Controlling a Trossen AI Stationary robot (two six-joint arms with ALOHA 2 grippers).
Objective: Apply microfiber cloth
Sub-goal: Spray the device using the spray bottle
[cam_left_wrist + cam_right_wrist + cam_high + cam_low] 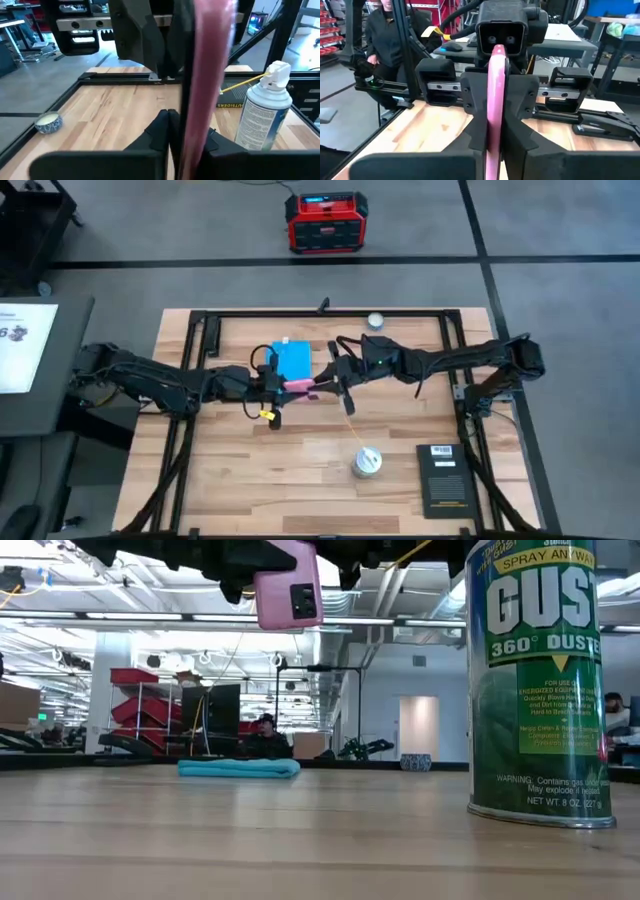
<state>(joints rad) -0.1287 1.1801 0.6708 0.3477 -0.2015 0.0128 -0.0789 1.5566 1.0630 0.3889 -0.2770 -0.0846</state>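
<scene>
The pink-backed phone [300, 385] hangs in the air over the table's middle, with my left gripper [277, 387] and my right gripper [335, 380] both shut on it from opposite sides. The low view shows its pink back [288, 595] facing the table's near edge. The blue microfiber cloth [292, 360] lies flat on the table just beyond the phone, untouched, and shows low on the wood in the low view [238, 768]. My left gripper pinches the phone's left end between its two fingers [162, 132], coming in level from the table's left. The phone [210, 75] stands on edge, seen edge-on, lifted clear of the table. My right gripper pinches the phone's right end [495, 105] between its two fingers [520, 125], level from the table's right. The phone is on edge between them, clear of the table, with the left gripper [502, 30] on its far end.
A green spray duster can [367, 462] stands near the front middle, large in the low view [540, 680]. A black booklet [443, 477] lies at the front right. A small round tin [375, 321] sits at the back. A black frame [330, 312] rims the table.
</scene>
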